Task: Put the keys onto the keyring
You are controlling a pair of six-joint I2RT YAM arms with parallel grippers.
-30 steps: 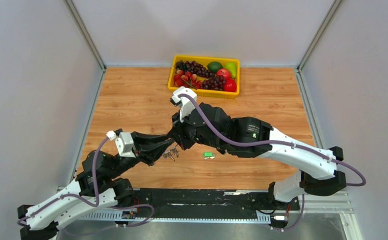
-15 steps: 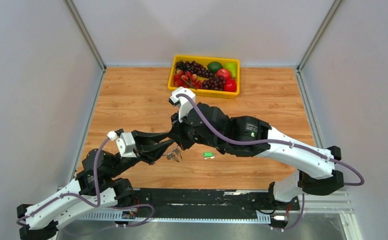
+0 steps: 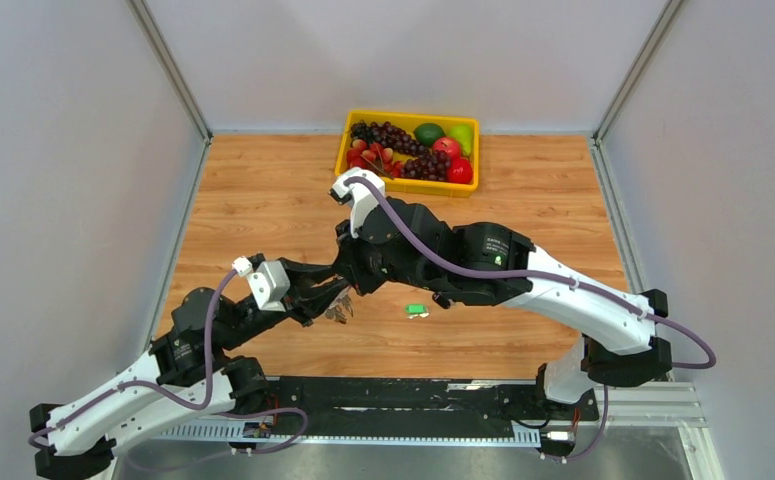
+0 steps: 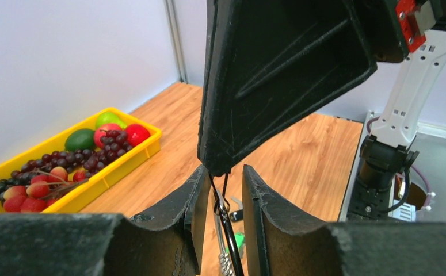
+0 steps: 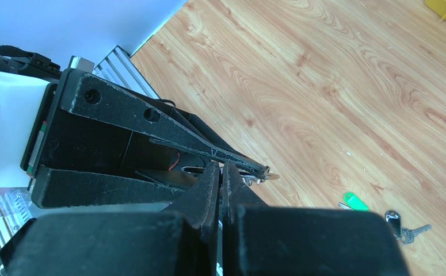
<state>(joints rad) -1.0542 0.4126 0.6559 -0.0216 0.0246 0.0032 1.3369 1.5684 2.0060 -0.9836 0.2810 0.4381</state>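
- Since a second ago the left arm has brought its wrist to the right, closer to the right claw, which has edged slightly left.
- The green-headed key has not moved; it lies flat on the counter, right of both claws.
- The right claw is pressed closed on the keyring, which dangles from its tip.
- The left claw stands narrowly apart, one finger on each side of the keyring; whether either finger touches it I cannot tell.
- The hanging keys dangle below the two claws, well above the counter.
- A black-headed key lies just beside the green-headed key.
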